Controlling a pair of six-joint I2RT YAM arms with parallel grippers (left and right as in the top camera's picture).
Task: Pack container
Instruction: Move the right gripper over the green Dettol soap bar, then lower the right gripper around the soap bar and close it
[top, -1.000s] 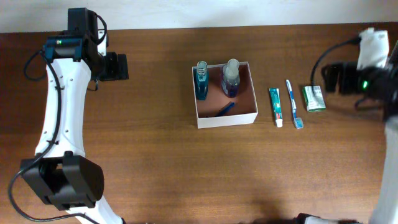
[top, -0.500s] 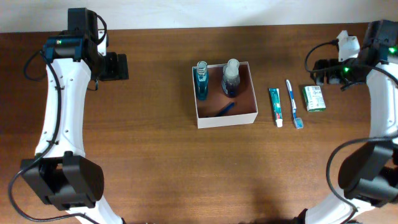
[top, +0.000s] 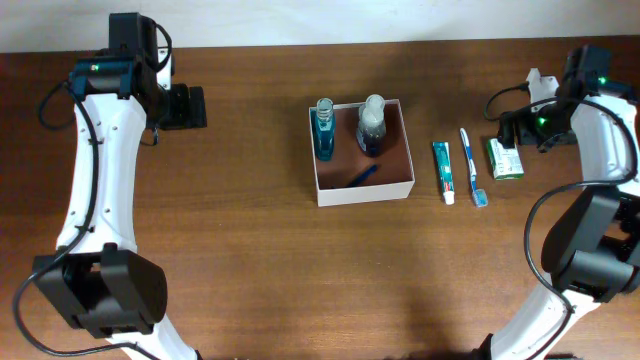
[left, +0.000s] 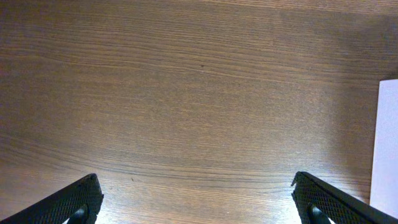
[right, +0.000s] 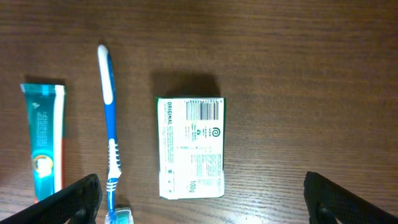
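Observation:
The container (top: 365, 192) is a square white-walled box with a reddish-brown inside at the table's middle. In it stand a teal bottle (top: 324, 128) and a clear bottle of purple liquid (top: 371, 125), with a small blue item (top: 362, 175) lying beside them. Right of it lie a toothpaste tube (top: 443, 170), a blue toothbrush (top: 471, 165) and a green packet (top: 505, 158). My right gripper (top: 508, 132) hovers open above the packet (right: 190, 147), which shows between its fingers (right: 200, 180). My left gripper (top: 200, 107) is open over bare wood (left: 194, 180), far left of the container.
The toothpaste (right: 48, 143) and toothbrush (right: 109, 130) lie just left of the packet in the right wrist view. A white edge of the container (left: 387, 143) shows at the right of the left wrist view. The table is dark brown wood.
My right arm has swung in from the table's right edge and now sits over the green packet. The left arm and all the items have stayed put.

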